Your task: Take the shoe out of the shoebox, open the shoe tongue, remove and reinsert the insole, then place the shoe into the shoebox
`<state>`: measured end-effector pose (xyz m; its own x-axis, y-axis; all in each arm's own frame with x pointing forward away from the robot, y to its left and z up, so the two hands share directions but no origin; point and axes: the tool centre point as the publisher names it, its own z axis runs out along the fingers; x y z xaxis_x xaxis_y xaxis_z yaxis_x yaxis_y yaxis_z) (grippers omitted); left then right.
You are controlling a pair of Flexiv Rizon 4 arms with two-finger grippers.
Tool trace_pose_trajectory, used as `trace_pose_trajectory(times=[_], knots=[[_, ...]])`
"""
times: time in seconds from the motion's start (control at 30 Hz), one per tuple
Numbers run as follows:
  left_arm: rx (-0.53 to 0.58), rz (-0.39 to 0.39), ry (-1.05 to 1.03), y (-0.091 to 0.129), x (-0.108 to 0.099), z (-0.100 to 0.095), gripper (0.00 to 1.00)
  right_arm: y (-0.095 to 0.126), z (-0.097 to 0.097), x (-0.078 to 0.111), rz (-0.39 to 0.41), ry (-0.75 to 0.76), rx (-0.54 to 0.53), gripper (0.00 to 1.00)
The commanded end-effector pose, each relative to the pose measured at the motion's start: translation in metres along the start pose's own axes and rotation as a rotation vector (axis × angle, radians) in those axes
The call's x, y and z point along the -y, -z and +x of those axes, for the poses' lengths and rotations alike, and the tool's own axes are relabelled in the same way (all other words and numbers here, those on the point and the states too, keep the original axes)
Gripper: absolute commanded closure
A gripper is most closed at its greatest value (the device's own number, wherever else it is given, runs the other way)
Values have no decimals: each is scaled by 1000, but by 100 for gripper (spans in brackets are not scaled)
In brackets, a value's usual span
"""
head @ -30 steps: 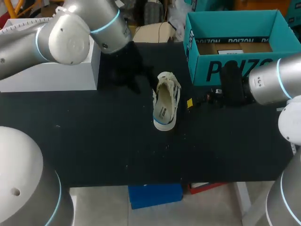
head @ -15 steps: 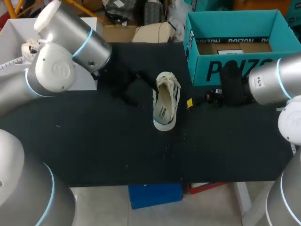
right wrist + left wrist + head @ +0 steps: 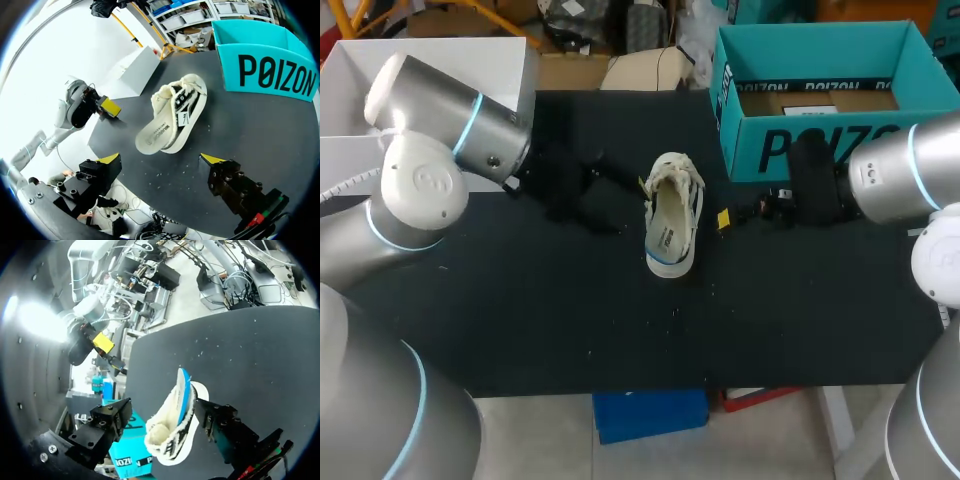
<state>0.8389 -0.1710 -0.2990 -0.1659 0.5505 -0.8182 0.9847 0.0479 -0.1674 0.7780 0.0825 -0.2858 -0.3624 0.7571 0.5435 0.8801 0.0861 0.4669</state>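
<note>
1. Shoe (image 3: 672,215) rests sole-down near the middle of the black table (image 3: 520,320), out of its box. Its mouth faces up and the insole (image 3: 663,240) shows inside, its heel end lifted out of the shoe.
2. Long axis of the shoe runs from my side of the table toward the far edge, leaning slightly. The laced, fluffy end lies far, nearer the box. The rounded, blue-trimmed end points back at me, and I judge that one the heel.
3. My left pincer (image 3: 162,407) hangs just beside the shoe's left flank, fingers spread wide and holding nothing. In its wrist view the shoe sits in the gap ahead of them. One finger looks very close to the sole edge, but it is well above it and does not touch.
4. My right pincer (image 3: 161,159) hovers on the opposite flank, near the shoe but apart from it, yellow tips wide and empty.
5. Open teal shoebox (image 3: 820,100) stands at the far right of the table, beyond my right arm and apart from the shoe.
6. Risk from here, as I judge it:
   - With nothing pinning the shoe, a finger nudging one flank could slide or spin it on the cloth.
   - Closing on the soft upper alone might fold the wall inward.
   - That could roll the shoe onto its side or buckle the insole.
</note>
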Motion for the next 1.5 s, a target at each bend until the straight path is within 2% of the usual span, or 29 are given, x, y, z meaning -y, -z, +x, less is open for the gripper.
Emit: trace_pose_trajectory(times=[0.03, 0.2, 0.27, 0.37, 0.4, 0.47, 0.5, 0.67, 0.9, 1.03, 1.13, 1.17, 1.2, 1.5], knots=[[-14, 6, -41, 6, -2, 2, 61, 0, 1, 0, 2, -1, 3, 0], [-39, -6, -77, 7, -4, 6, 53, 0, 1, 0, 2, -1, 3, 0], [-49, -7, -82, 4, -4, 9, 44, 0, 1, 0, 2, -1, 3, 0], [-65, -2, -88, -3, -3, 16, 40, 0, 1, 0, 2, -1, 3, 0], [-81, -2, -93, -6, -3, 19, 37, 0, 1, 0, 2, -1, 3, 0], [-73, 0, -85, -11, -4, 24, 21, 0, 1, 0, 2, -1, 3, 0], [-74, -1, -87, -13, -5, 27, 18, 0, 1, 0, 2, -1, 3, 0], [-95, -43, -81, -26, -11, 33, 22, 0, 1, 0, 2, -1, 3, 0], [-93, -51, -51, -40, -19, 32, 28, 0, 1, 0, 2, -1, 3, 0], [-90, -42, -42, -47, -22, 31, 38, 0, 1, 0, 2, -1, 3, 0], [-95, -40, -36, -49, -22, 31, 33, 0, 1, 0, 2, -1, 3, 0], [-94, -37, -29, -49, -22, 32, 9, 0, 1, 0, 2, -1, 3, 0], [-94, -37, -27, -48, -21, 32, 0, 0, 1, 0, 2, -1, 3, 0], [-76, -41, 0, -43, -19, 33, 0, 0, 1, 0, 2, -1, 3, 0]])
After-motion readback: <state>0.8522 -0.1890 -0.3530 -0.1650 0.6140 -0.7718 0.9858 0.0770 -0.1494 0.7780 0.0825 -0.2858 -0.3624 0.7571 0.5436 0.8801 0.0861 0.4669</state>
